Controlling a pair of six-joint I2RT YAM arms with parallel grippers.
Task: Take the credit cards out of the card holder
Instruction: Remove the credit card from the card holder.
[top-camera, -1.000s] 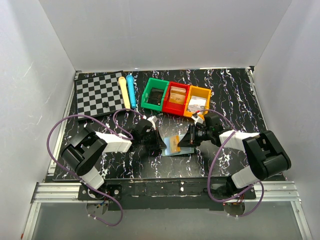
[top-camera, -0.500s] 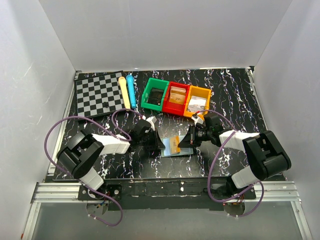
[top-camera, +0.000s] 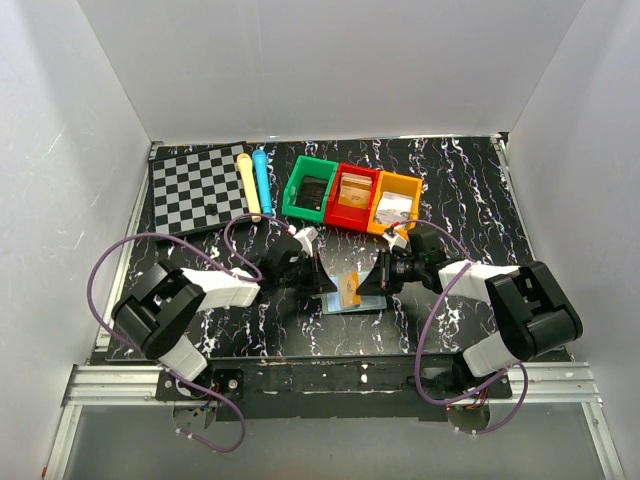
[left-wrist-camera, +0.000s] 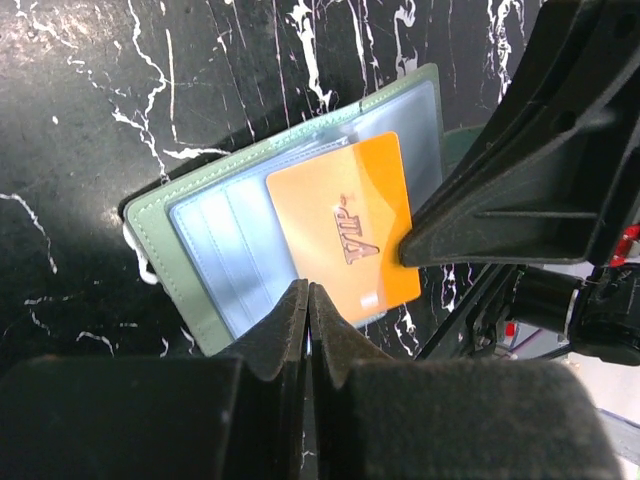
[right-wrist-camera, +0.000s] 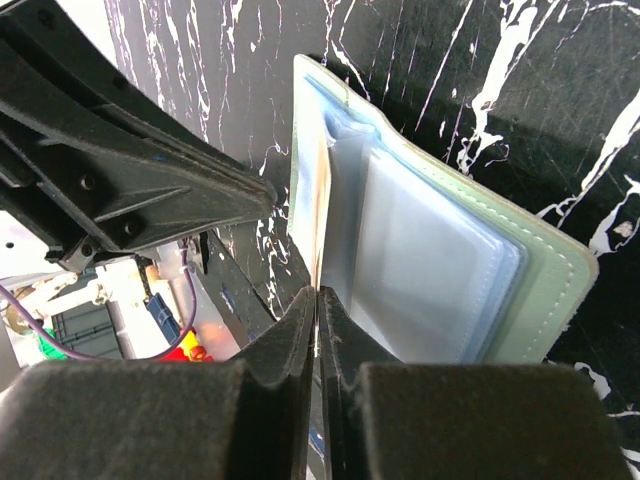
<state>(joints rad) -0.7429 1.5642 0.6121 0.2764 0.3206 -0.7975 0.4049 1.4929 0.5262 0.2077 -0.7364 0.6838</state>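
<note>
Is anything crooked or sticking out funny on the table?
A little. The orange card sits slightly crooked on the open card holder. It seems to lie over the clear pockets instead of being tucked neatly inside one. Nothing looks spilled or broken.

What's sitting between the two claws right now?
The open card holder, with an orange credit card showing on it, lies between the left claw and the right claw. The top view shows it best.
</note>
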